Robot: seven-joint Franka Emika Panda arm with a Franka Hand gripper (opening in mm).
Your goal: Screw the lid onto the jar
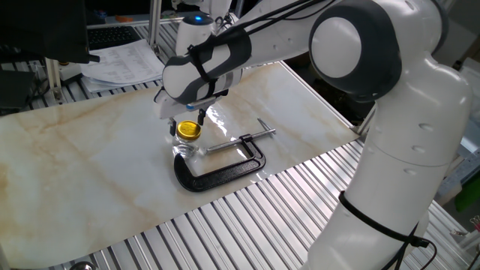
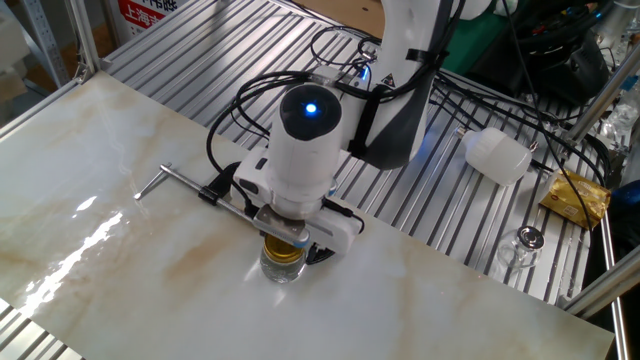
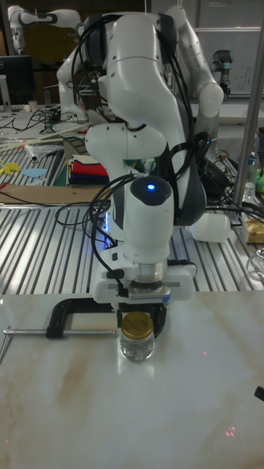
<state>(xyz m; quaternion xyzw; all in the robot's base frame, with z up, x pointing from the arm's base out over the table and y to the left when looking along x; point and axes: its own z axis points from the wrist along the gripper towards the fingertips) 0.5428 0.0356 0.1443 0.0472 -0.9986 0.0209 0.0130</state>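
The jar [image 1: 184, 147] is small, clear glass, and stands upright on the marble tabletop [image 1: 90, 165]. On its mouth sits the yellow lid [image 1: 188, 131]. My gripper [image 1: 187, 126] comes straight down over it, one finger on each side of the lid, and is wide open. From the opposite side the hand covers most of the lid [image 2: 283, 251], and the jar [image 2: 282, 267] shows below my gripper [image 2: 283, 243]. In the tall view the lid [image 3: 137, 324] and jar [image 3: 137, 345] face the camera, under my gripper [image 3: 138, 319].
A black C-clamp [image 1: 225, 166] with a silver screw lies right beside the jar, its T-handle [image 2: 160, 180] pointing away. Off the marble on the slatted bench lie a white bottle [image 2: 497, 153], a small glass [image 2: 522, 245] and a yellow packet [image 2: 575, 197]. Papers [image 1: 120, 60] lie behind the table.
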